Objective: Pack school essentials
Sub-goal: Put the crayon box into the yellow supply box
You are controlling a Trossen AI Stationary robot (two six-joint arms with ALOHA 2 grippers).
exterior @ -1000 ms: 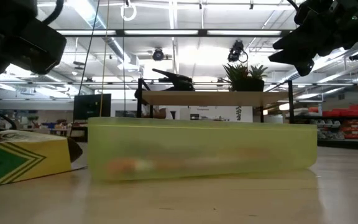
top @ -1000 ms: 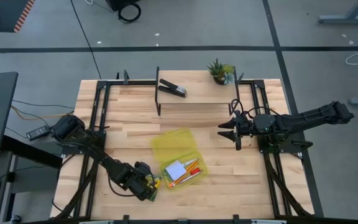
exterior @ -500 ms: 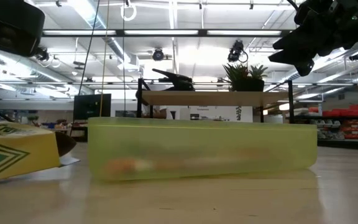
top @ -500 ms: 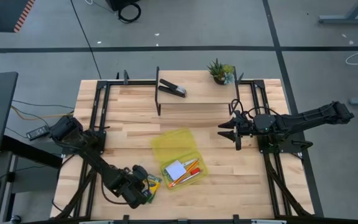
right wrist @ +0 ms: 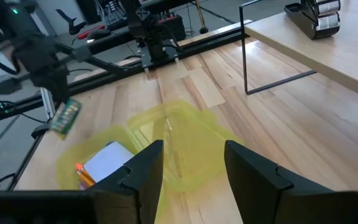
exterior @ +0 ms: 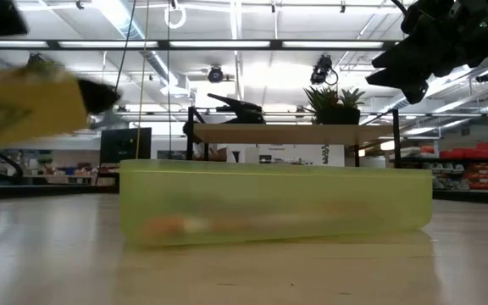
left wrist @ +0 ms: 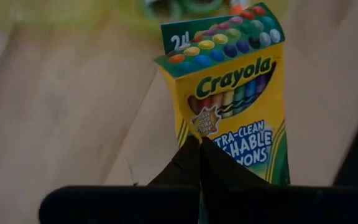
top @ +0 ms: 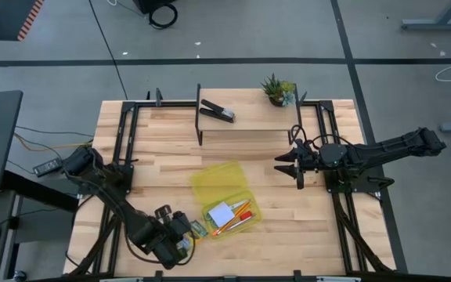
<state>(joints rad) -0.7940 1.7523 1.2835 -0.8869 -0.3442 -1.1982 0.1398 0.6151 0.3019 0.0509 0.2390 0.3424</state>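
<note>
The pale butcher-block wooden table [top: 163, 157] carries a translucent yellow-green plastic case [top: 227, 201], lid folded open, near its middle. In the case's tray lie a small pale-blue note pad [top: 221, 213] and two thin orange pencils [top: 238, 216]; the low view shows only blurred orange shapes through its wall, so I cannot tell what else is inside.

The left gripper [top: 177, 239] sits near the table's front edge, just left of the case, its fingers pinched shut on the bottom end of the green-and-yellow cardboard crayon box [left wrist: 232, 93]. The change is plain: a second ago the box lay low by the tabletop in the low view, and now it rides high (well above the case's rim) at the frame's upper left [exterior: 28, 108]. The pick appears done; I judge what remains is carrying it over the tray and lowering it.

The right gripper [top: 294, 165] waits above the table to the right of the case, jaws parted and holding nothing.
</note>
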